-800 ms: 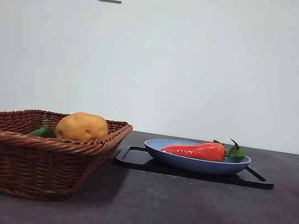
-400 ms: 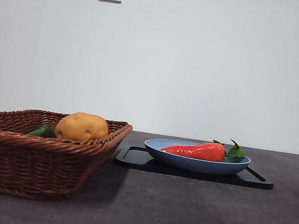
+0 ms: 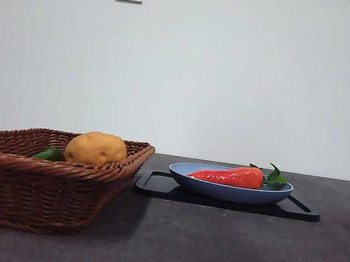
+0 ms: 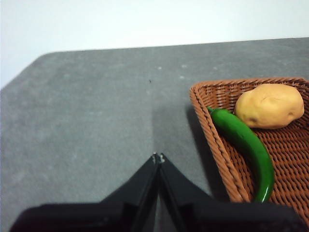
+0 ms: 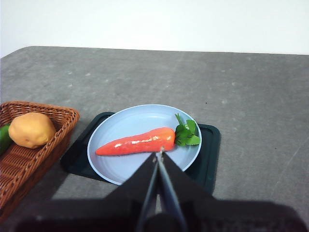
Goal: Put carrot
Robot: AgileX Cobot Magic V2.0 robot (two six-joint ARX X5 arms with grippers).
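Only the left wrist view shows the one green pepper [image 4: 244,145] whole; both claws [image 4: 158,157] [image 5: 160,152] pressed together, one carrot [image 5: 135,143] plated.

front: low, table height, level toward wall | left wrist: above basket [image 4: 251,145] edge | right wrist: above plate [image 5: 120,145] | all share basket

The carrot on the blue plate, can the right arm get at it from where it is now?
Probably yes. The carrot lies alone and uncovered on the blue plate, with the right gripper above it, jaws shut. The wicker basket stands apart to the side. The jaws would need to open first.
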